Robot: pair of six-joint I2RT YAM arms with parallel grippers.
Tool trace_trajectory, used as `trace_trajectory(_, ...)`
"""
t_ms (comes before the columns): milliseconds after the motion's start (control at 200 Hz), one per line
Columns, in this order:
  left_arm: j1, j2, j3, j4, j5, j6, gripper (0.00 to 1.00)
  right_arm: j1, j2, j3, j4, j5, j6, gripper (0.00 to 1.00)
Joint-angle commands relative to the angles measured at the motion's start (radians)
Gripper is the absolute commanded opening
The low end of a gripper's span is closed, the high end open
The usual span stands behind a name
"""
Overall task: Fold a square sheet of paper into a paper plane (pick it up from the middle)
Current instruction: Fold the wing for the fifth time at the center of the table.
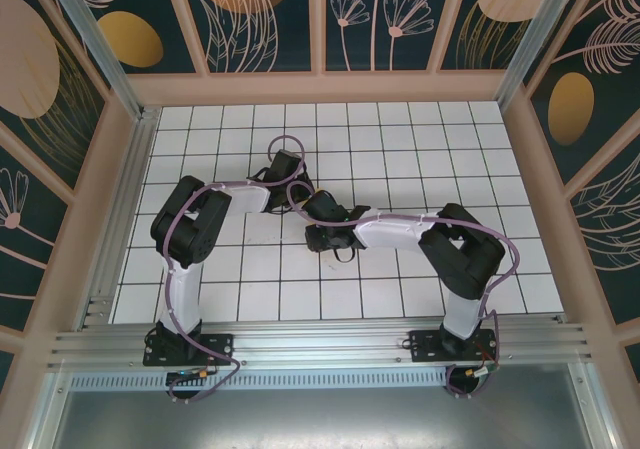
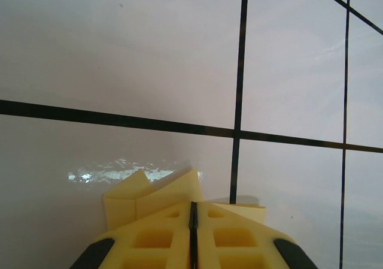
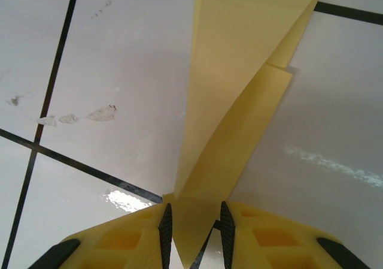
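Note:
The pale yellow paper (image 3: 239,71) is folded into a narrow, layered strip that runs away from my right gripper (image 3: 192,212) over the white tiles. Its near end lies between the right jaws, which stand slightly apart with table showing in the gap. My left gripper (image 2: 192,204) is shut, pads pressed together, and folded flaps of the paper (image 2: 155,191) stick out just beyond its tips. In the top view both wrists meet over the middle of the table (image 1: 400,164), and the arms hide the paper.
The floor is a white grid of tiles with dark lines (image 2: 238,71), walled in by a pink frame (image 1: 320,87). Faint smudges (image 3: 90,114) mark a tile to the left of the right gripper. Open tiles lie all round the two arms.

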Motion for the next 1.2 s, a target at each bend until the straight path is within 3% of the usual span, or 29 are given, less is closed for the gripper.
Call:
trace_trajectory(0,0.0,0.064,-0.019,-0.118,-0.036,0.022,0.09,0.011,0.007,0.028,0.022,0.006,-0.021,0.33)
trace_trajectory(115,0.0,0.064,-0.018,-0.117,-0.036,0.022,0.1,0.019,0.001,0.028,0.029,0.006,-0.022,0.39)
trace_trajectory(280,0.0,0.067,-0.019,-0.116,-0.036,0.022,0.09,0.021,0.013,0.033,0.03,0.022,-0.018,0.4)
trace_trajectory(505,0.0,0.065,-0.02,-0.118,-0.037,0.027,0.09,0.022,0.025,0.05,0.007,0.081,-0.001,0.26)
trace_trajectory(701,0.0,0.065,-0.02,-0.119,-0.039,0.027,0.09,0.016,0.038,0.05,0.007,0.061,0.005,0.12)
trace_trajectory(851,0.0,0.065,-0.02,-0.118,-0.038,0.026,0.08,0.007,0.035,0.023,0.018,0.044,0.031,0.06)
trace_trajectory(1011,0.001,0.065,-0.023,-0.116,-0.04,0.028,0.09,-0.028,-0.001,-0.049,0.096,-0.033,0.064,0.03)
trace_trajectory(1191,0.0,0.064,-0.025,-0.116,-0.043,0.033,0.08,-0.104,-0.028,-0.147,0.235,-0.254,0.094,0.03)
